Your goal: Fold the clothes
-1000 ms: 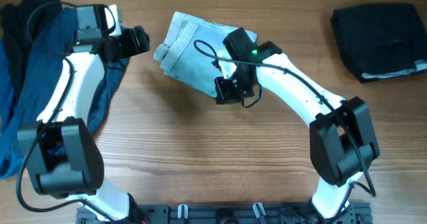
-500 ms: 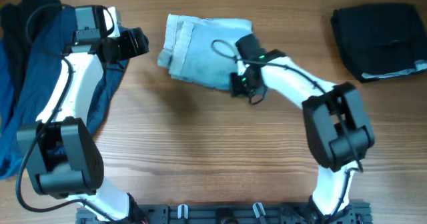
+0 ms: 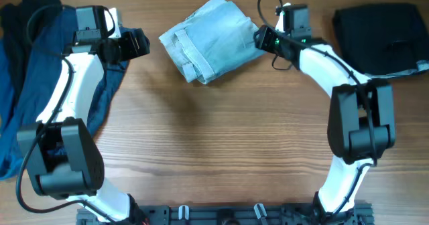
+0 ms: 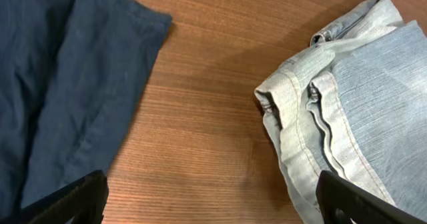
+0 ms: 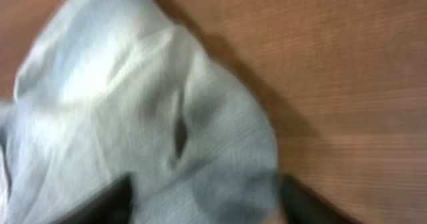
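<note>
Overhead: the denim shorts (image 3: 213, 39) lie folded far-centre on the table (image 3: 214, 138), long axis roughly left-right, stitched edges (image 3: 179, 51) leftward. The left gripper (image 3: 139, 43) gapes empty just beside them.
Left wrist: those layered edges look stiff, probably the firmest hold.
Right wrist: the right gripper (image 5: 210, 196) stands parted astride soft, limp cloth, not pinching it.

The wooden table (image 3: 214, 144) bears denim shorts (image 3: 211, 41) (pale blue), a navy garment (image 3: 17, 98) and a black garment (image 3: 379, 41).
</note>
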Controlling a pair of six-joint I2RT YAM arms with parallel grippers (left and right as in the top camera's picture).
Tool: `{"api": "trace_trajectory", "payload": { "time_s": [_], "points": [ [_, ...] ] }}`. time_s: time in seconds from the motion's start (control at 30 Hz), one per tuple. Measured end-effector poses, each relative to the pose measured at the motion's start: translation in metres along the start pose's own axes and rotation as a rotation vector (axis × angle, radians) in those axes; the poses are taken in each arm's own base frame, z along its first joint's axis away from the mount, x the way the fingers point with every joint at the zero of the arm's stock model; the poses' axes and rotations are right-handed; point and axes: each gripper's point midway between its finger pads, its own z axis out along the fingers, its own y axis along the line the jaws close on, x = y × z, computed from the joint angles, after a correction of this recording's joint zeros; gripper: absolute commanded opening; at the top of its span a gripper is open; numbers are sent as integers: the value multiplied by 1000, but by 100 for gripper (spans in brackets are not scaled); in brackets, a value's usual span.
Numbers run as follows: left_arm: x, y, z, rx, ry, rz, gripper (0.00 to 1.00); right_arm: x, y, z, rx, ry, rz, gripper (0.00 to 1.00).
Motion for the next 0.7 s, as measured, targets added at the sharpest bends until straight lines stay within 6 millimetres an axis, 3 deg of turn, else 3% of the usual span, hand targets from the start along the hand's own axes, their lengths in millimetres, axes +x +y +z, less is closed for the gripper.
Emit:
{"api": "trace_trajectory", "payload": {
  "time_s": [0.07, 0.17, 0.23, 0.37, 0.43, 0.63, 0.67, 0.7],
  "points": [
    [-2, 0, 0, 1, -7, 19, 100, 9, 10, -15, -28, 81, 24, 93],
    [-5, 9, -2, -9, -15, 20, 100, 18, 44, -52, -107, 160, 53, 93],
    [-8, 18, -5, -20, -23, 9, 100, 44, 71, -64, -110, 244, 113, 100],
    [-14, 37, -14, -44, -38, -28, 100, 108, 105, -51, -44, 363, 252, 99],
    [-13, 38, -16, -46, -31, -33, 100, 128, 114, -41, -3, 371, 343, 99],
    [-12, 38, -16, -47, -29, -32, 100, 123, 146, -12, -16, 215, 470, 99],
    [-12, 38, -16, -47, -29, -32, 100, 125, 147, -8, -12, 204, 479, 87],
    [-12, 38, -16, -47, -28, -33, 100, 127, 149, -1, -12, 197, 490, 49]
  ]
}}
